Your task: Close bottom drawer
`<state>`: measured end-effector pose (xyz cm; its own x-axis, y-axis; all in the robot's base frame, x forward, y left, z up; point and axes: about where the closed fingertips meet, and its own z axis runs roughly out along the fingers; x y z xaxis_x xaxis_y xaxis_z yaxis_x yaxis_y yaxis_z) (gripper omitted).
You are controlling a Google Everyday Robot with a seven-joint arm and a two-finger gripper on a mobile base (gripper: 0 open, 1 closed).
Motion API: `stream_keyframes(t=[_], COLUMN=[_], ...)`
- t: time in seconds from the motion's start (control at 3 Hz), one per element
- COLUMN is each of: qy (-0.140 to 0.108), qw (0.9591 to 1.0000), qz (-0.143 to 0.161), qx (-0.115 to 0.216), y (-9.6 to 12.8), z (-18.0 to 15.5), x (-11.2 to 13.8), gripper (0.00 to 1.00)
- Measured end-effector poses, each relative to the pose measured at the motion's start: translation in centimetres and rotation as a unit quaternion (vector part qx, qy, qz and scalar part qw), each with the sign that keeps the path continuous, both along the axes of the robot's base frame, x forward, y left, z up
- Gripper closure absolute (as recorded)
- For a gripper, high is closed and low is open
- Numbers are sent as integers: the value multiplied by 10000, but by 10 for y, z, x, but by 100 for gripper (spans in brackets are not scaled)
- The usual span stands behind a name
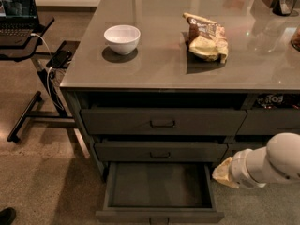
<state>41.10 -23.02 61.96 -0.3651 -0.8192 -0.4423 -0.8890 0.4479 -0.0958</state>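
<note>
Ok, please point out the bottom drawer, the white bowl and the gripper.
bottom drawer (159,184): camera view, inside floor.
white bowl (122,45): camera view, front wall.
gripper (224,173): camera view, tip, right of drawer.

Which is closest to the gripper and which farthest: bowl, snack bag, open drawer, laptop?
Gripper: low, right of the drawers.
1. Bottom drawer, just left of it.
2. Chip bag, on the counter, right.
3. White bowl, counter's left.
4. Laptop, far left.

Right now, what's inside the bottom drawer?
The bottom drawer is pulled out, showing only a bare grey floor. Its rear strip is hidden under the drawer above. The gripper hangs beside it, on the picture's right.
</note>
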Motion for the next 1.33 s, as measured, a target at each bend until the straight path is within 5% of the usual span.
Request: stream_keyframes(t=[0.33, 0.67, 1.33], qy=[358, 359, 413], qw=[9985, 9985, 9969], qz=[-204, -202, 651], qx=[367, 366, 128], y=[12, 12, 28], z=[-53, -53, -130], x=[10, 10, -22], gripper=[100, 100, 100])
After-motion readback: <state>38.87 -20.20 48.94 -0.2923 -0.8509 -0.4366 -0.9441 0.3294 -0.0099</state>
